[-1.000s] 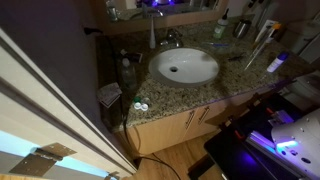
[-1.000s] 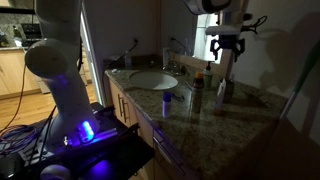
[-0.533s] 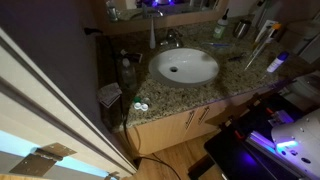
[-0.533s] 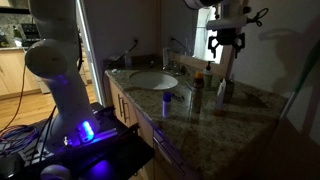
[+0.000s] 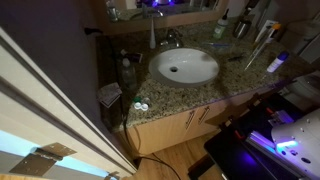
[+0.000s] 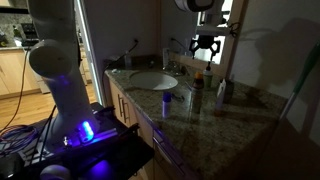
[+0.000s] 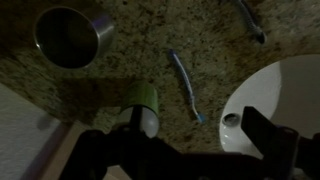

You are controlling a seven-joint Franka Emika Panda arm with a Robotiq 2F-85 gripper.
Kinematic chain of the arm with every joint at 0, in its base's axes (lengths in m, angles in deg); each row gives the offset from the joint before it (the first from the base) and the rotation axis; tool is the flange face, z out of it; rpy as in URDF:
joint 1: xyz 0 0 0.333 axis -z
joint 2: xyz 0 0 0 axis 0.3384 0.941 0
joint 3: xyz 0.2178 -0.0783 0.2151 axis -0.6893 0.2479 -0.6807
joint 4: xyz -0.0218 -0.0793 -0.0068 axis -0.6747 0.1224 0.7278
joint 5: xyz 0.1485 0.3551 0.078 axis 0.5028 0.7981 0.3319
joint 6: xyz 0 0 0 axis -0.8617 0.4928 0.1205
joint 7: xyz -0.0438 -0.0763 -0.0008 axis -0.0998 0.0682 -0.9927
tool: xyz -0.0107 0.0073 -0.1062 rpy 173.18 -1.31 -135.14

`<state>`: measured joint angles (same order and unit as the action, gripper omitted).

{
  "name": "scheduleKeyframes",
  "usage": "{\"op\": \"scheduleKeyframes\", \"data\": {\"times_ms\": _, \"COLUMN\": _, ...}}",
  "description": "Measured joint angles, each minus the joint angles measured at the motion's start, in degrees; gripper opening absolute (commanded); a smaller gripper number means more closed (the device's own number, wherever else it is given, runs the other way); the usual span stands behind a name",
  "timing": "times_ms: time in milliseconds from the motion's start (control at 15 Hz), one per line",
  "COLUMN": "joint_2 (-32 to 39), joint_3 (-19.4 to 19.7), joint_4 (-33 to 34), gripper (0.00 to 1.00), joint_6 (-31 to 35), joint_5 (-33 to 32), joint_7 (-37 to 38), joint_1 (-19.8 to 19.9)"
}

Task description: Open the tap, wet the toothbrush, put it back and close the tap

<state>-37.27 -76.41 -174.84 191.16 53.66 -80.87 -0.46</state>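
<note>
My end effector (image 6: pixel 205 45) hangs above the worktop (image 7: pixel 200 40), jaws spread and carrying nothing. The toothbrush (image 7: pixel 183 85) lies flat directly beneath it, beside the basin (image 7: pixel 290 90). The tap (image 5: pixel 170 40) stands lower, off to one side. Judged status: no step completed; all four remain.

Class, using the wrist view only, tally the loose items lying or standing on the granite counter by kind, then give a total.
Metal cup: 1
Slim brushes: 2
Green-bodied container: 1
Total: 4
</note>
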Motion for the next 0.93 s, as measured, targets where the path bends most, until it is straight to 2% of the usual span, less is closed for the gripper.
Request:
{"op": "scheduleKeyframes", "data": {"times_ms": 533, "joint_2": -1.7, "joint_3": 0.1, "joint_4": -2.3, "gripper": 1.0, "joint_6": -1.2, "joint_5": 0.0, "joint_7": -3.5, "joint_1": -1.1}}
{"op": "scheduleKeyframes", "data": {"times_ms": 933, "joint_2": -1.5, "joint_3": -1.3, "joint_4": -9.1, "gripper": 1.0, "joint_6": 3.5, "joint_5": -0.4, "joint_7": -5.6, "joint_1": -6.8}}
